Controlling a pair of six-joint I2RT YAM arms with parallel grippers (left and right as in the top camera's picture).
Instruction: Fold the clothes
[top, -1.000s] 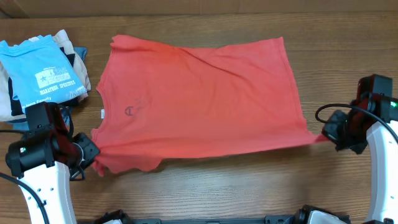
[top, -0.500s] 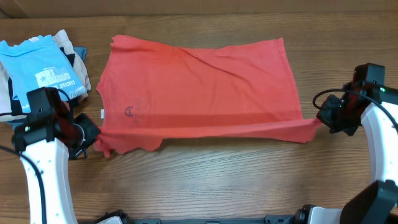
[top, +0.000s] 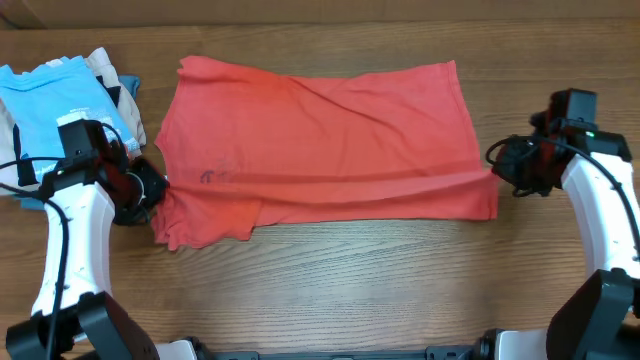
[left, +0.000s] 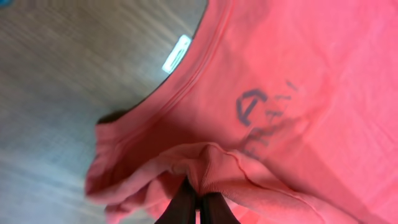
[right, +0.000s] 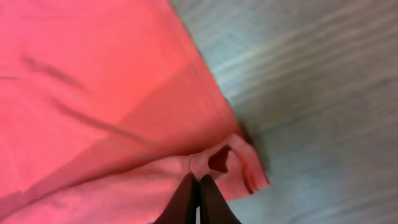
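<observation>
Across the table (top: 350, 290), the coral-red T-shirt (top: 320, 140) stretches between left gripper (left: 196, 200) and right gripper (right: 198, 190), each pinching its folded-over edge.

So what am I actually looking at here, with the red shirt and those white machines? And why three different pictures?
Those are two white robot arms at a wooden table. The wide picture is taken from above; each close-up comes from a small camera on one arm's wrist, looking along its tool. A red T-shirt lies spread out, its near edge doubled over the rest. The left tool is pinched shut on the shirt at the neck end, the right tool at the hem end. A pile of folded clothes sits at the far left.
</observation>
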